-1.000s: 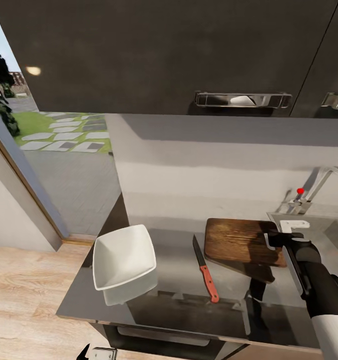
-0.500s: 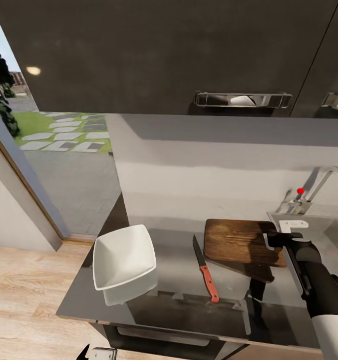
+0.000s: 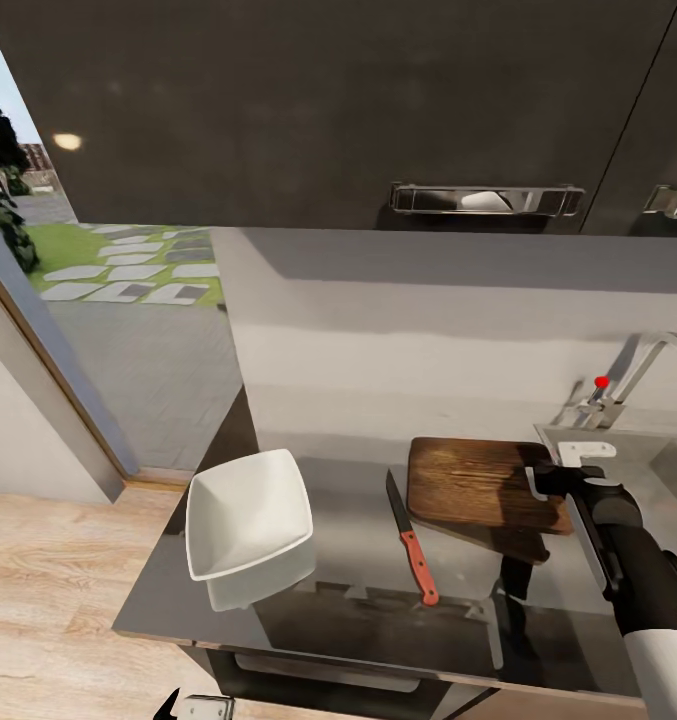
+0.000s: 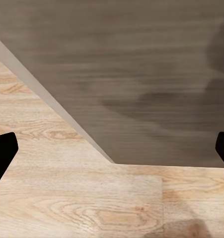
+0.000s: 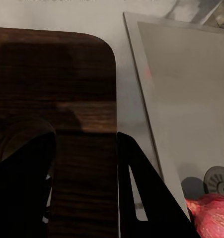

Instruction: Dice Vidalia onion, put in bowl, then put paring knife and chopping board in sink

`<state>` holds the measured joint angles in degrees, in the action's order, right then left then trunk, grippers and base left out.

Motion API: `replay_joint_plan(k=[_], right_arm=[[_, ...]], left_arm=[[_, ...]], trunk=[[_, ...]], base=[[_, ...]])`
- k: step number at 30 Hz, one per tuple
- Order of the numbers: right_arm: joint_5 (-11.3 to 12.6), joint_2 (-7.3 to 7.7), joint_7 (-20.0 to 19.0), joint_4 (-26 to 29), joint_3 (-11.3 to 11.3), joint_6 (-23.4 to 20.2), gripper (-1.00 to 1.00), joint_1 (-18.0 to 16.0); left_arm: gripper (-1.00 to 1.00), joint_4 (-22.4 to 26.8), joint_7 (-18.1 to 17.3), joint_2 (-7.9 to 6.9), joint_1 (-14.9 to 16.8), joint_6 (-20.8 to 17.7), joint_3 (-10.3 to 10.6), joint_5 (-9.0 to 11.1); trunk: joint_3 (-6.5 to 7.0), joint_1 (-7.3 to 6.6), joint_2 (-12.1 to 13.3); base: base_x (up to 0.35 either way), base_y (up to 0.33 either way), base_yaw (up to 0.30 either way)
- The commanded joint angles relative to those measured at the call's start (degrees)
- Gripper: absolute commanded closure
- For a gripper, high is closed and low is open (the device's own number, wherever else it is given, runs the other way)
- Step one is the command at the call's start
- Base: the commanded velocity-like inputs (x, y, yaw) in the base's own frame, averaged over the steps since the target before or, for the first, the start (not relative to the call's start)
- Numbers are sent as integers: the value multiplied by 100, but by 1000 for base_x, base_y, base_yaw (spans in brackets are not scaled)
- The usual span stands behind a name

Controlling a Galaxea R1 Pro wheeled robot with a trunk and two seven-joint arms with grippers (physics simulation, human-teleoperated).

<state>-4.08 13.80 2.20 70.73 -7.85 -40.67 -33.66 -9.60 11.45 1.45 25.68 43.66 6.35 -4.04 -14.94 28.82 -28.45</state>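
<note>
**Reach past the board for the onion**

My right tool (image 3: 558, 480) hangs over the right end of the chopping board (image 3: 473, 485), fingers closed and holding it. The Vidalia onion (image 5: 213, 215) lies in the sink (image 5: 191, 99), just right of the board. I should let go, slide right, go down slowly, and pinch its middle.

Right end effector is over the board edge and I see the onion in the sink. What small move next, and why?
Probably let go of the board, then shift the right end effector sideways off the board toward the sink. The right wrist view shows its fingers gripping the board's edge, while the onion lies apart in the basin near the drain, untouched. The board and bowl hold no onion, so fetching it comes first.
</note>
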Motion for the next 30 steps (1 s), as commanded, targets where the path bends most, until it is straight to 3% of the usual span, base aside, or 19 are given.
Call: replay_joint_plan(k=[1,4,8,12,21,30], right_arm=[[-131,0,-6,-201,3,-34,100,0],[-129,2,-82,-205,2,-30,100,1],[-146,16,-531,-208,-10,-24,100,2],[-154,130,-862,-241,-22,189,100,2],[-161,257,-946,-676,-34,712,100,4],[-155,280,-949,-790,-51,836,100,4]], left_arm=[[-100,496,59,5,16,28,7,-36],[-100,496,59,5,16,28,7,-36],[-100,495,59,3,16,28,7,-36],[-100,494,59,-2,16,27,7,-36],[-100,494,59,4,16,-418,7,-37],[-100,501,59,5,16,-470,7,-36]], trunk=[[-10,4,-9],[-10,4,-9],[-10,4,-9],[-10,4,-9],[-10,4,-9],[-10,4,-9]], base=[[0,0,0],[0,0,0],[0,0,0],[0,0,0],[-7,0,0],[-45,0,0]])
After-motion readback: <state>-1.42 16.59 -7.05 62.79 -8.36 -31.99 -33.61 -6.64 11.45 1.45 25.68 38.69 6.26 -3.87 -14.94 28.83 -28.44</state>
